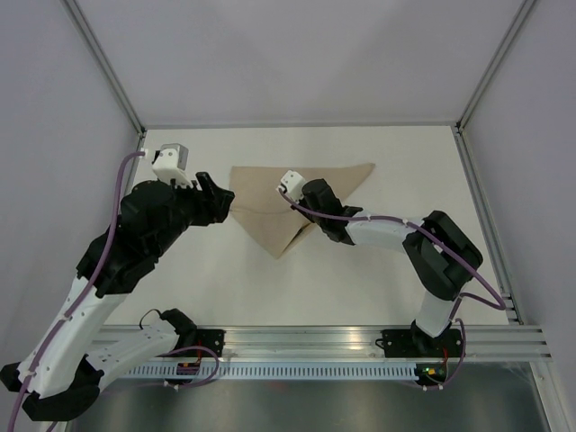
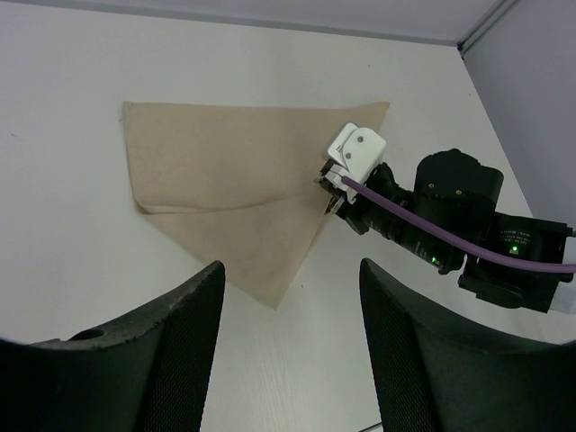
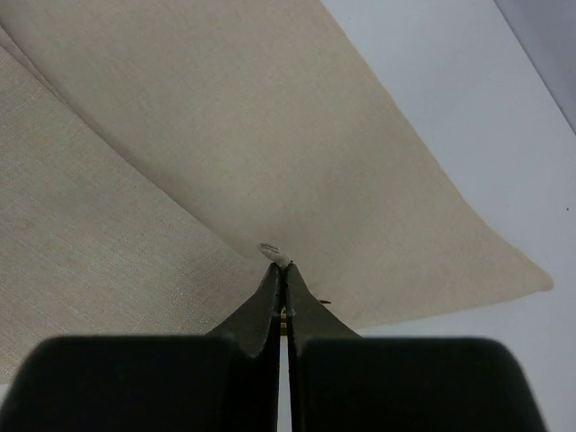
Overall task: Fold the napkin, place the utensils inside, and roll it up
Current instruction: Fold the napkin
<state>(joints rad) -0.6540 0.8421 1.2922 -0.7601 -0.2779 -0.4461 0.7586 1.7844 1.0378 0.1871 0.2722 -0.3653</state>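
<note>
Our right gripper (image 3: 281, 272) reaches low, clamped on the napkin (image 3: 225, 135); our left gripper (image 2: 290, 279) hovers open. Ahead of both, the beige cloth lies folded into a triangle.

The left arm (image 1: 79, 313) and right arm (image 1: 378, 230) — white links, black joints — trail purple cables (image 2: 432, 223).

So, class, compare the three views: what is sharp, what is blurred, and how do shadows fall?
Top external: even, soft light, barely any shadow on the table, napkin sharp. Left wrist: napkin sharp, the left gripper's fingers dark and blurred at the bottom. Right wrist: weave crisp by the right gripper, whose body is a dark out-of-focus block; soft shade along the fold.
</note>
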